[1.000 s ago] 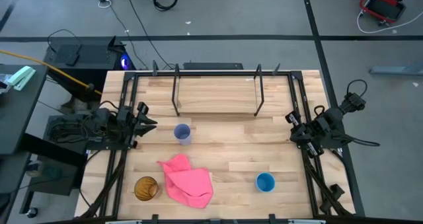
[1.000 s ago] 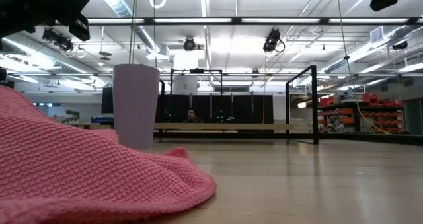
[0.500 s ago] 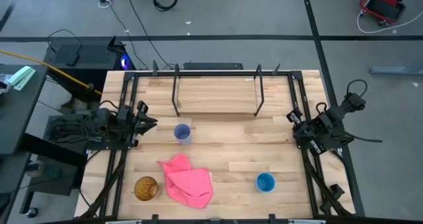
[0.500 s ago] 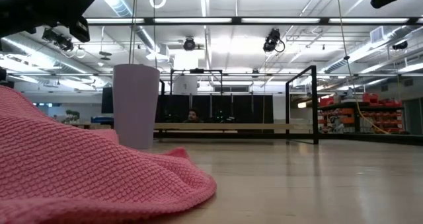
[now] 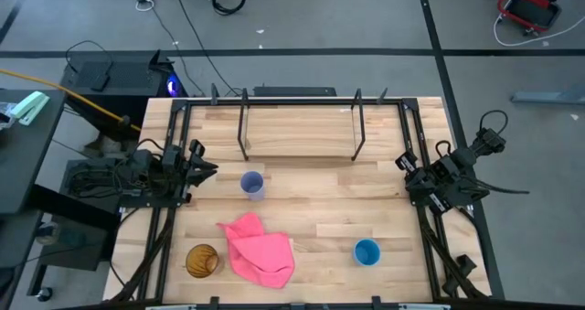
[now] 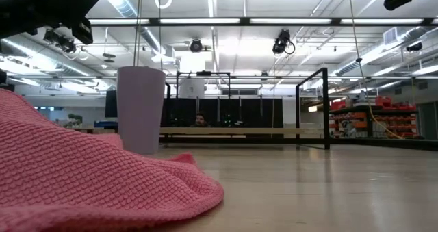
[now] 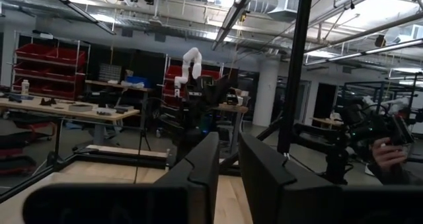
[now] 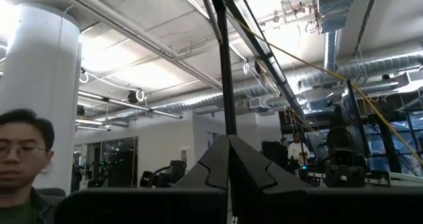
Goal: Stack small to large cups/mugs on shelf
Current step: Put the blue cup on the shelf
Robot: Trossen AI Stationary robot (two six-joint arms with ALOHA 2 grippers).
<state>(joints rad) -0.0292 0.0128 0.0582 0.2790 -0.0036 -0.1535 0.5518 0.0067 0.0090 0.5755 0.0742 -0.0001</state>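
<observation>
The shelf (image 5: 302, 132) stands at the table's far middle, its long flat top bare; it also shows far off in the low view (image 6: 239, 131). The lavender cup (image 5: 252, 184) stands upright just in front of the shelf's left end, large in the low view (image 6: 141, 109). The amber-brown cup (image 5: 202, 260) stands near the front left. The bright blue cup (image 5: 366, 251) stands near the front right. My left gripper (image 5: 208, 170) waits at the table's left edge, a narrow gap between its fingers (image 7: 229, 158). My right gripper (image 5: 402, 166) waits at the right edge, shut (image 8: 229, 151).
A crumpled pink cloth (image 5: 259, 249) lies between the amber-brown and blue cups, filling the low view's near left (image 6: 82, 177). A black frame (image 5: 411, 136) runs along the table's sides. A person shows beyond the table in the right wrist view (image 8: 20, 178).
</observation>
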